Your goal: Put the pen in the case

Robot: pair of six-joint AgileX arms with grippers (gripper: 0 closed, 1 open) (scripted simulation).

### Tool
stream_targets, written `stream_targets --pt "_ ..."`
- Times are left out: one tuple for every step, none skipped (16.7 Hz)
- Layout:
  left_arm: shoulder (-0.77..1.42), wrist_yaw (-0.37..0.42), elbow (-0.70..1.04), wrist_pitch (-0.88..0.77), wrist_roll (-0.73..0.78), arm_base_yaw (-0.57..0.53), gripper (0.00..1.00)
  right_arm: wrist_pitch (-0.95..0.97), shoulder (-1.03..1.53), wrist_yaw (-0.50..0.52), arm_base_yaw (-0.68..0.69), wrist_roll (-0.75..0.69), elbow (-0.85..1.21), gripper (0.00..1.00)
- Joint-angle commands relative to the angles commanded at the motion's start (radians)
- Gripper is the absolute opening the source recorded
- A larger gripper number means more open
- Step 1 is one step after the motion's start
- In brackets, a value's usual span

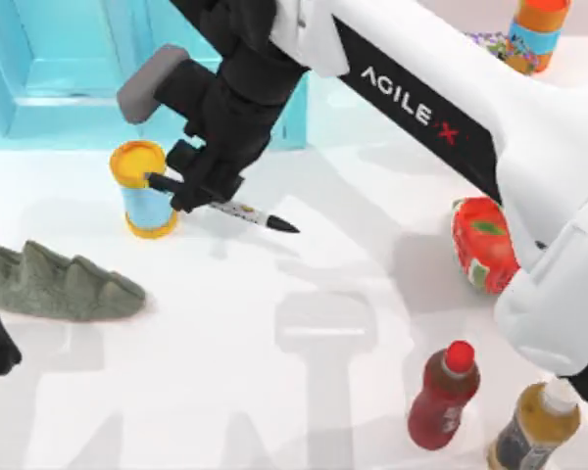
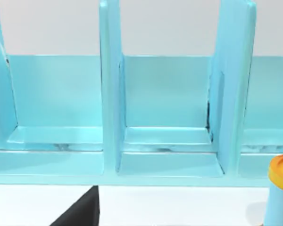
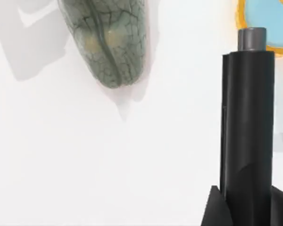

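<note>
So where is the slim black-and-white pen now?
In the top view, the slim black-and-white pen is left of centre, held by the right gripper, beside the blue yellow-topped cylinder.

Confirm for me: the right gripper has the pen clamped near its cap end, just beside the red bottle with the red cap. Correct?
Not quite. In the top view the right gripper does clamp the pen near its cap end, but beside the blue cylinder with the yellow-orange top, not the red bottle, which stands far off.

Rendered simulation tabletop, not a lived-in room: plain white table (image 1: 304,392) with flat shadows, turquoise case (image 1: 69,69), scattered unrelated props including red bottle (image 1: 443,396), grey-green ridged object (image 1: 64,284), AgileX-branded arm.
</note>
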Motion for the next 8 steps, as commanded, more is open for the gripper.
stream_targets --pt "0.000 0.000 0.000 0.000 0.000 0.000 1.00 0.037 -0.038 0.009 -0.051 0.049 -0.051 0.00" --pt "0.000 0.000 0.000 0.000 0.000 0.000 1.00 0.074 -0.082 0.019 -0.105 0.100 -0.108 0.00" --pt "0.000 0.000 0.000 0.000 0.000 0.000 1.00 0.110 -0.126 0.028 -0.160 0.151 -0.166 0.00" --pt "0.000 0.000 0.000 0.000 0.000 0.000 1.00 0.144 -0.168 0.037 -0.209 0.196 -0.227 0.00" --pt "0.000 0.000 0.000 0.000 0.000 0.000 1.00 0.173 -0.206 0.046 -0.254 0.236 -0.282 0.00" --pt "0.000 0.000 0.000 0.000 0.000 0.000 1.00 0.201 -0.243 0.055 -0.295 0.273 -0.334 0.00" --pt "0.000 0.000 0.000 0.000 0.000 0.000 1.00 0.232 -0.278 0.064 -0.334 0.311 -0.378 0.00" --pt "0.000 0.000 0.000 0.000 0.000 0.000 1.00 0.263 -0.315 0.074 -0.376 0.350 -0.423 0.00"
